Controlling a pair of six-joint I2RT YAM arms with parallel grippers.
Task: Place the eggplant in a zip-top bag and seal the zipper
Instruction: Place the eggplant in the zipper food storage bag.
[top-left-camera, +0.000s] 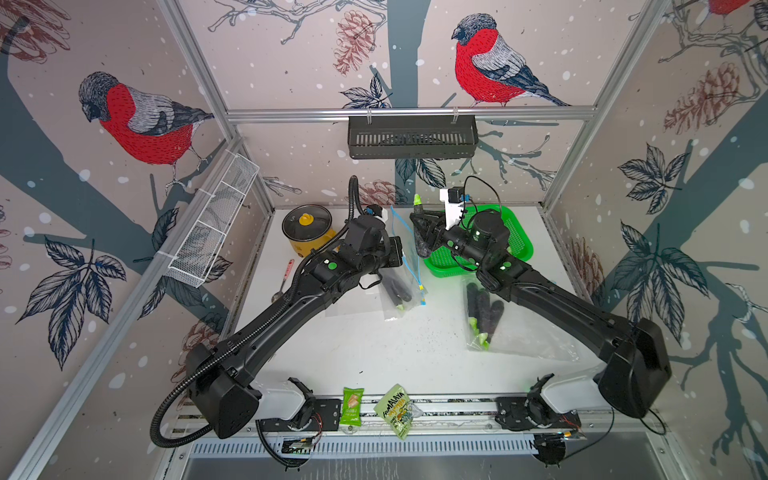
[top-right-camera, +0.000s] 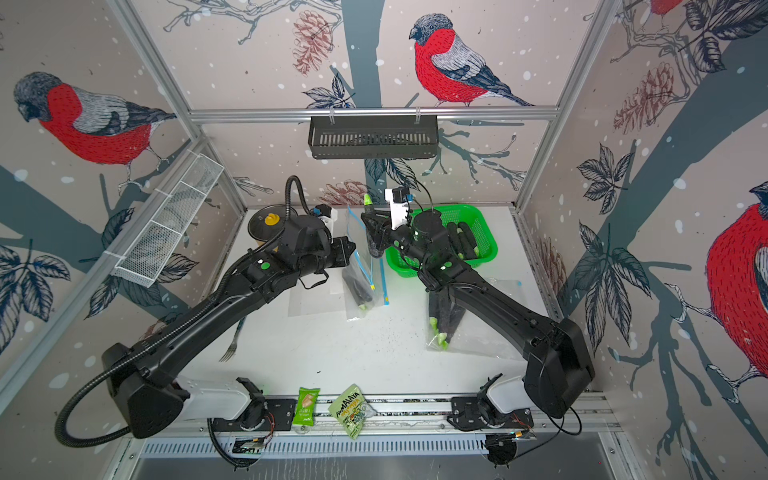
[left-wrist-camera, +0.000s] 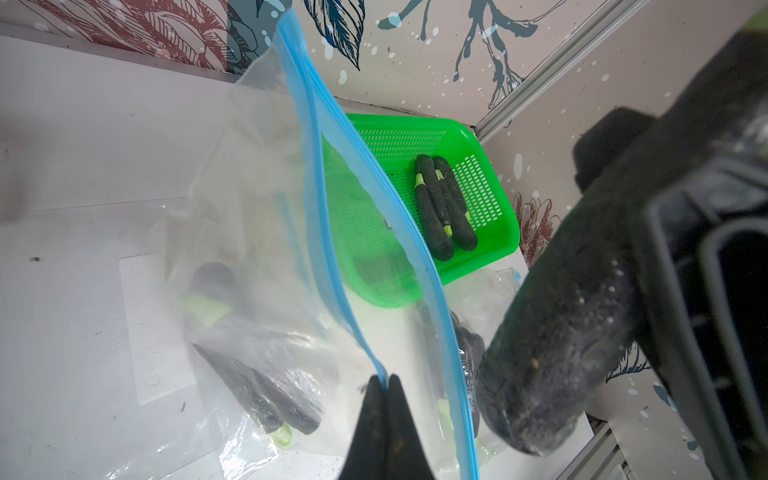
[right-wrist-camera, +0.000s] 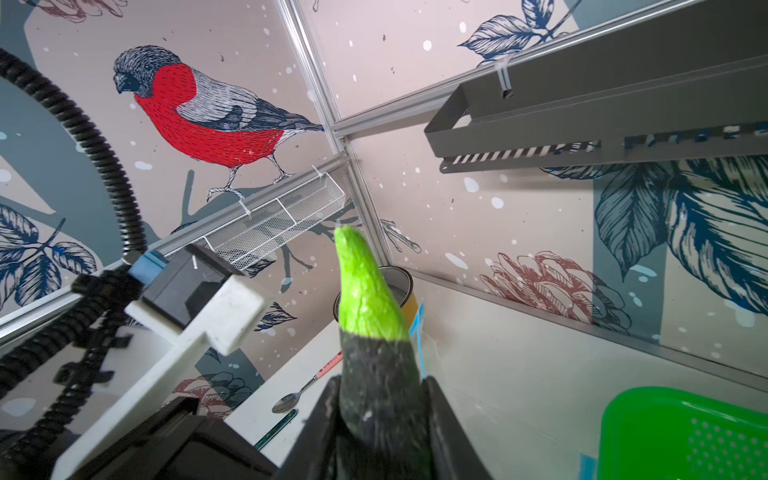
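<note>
Eggplant (right-wrist-camera: 374, 353) stands clamped between the jaws of our right pincer (right-wrist-camera: 382, 399), green stem (right-wrist-camera: 361, 286) out toward 12 o'clock in both top views, just at 3 o'clock of the zip-top bag (left-wrist-camera: 257, 199) whose blue zipper lip (left-wrist-camera: 328, 232) our left pincer (left-wrist-camera: 384, 384) pinches tight.

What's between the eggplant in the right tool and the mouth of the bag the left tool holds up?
No separate object. The eggplant in the right tool hangs beside the bag, outside its near blue zipper lip; only that lip lies between it and the narrow opening.
</note>
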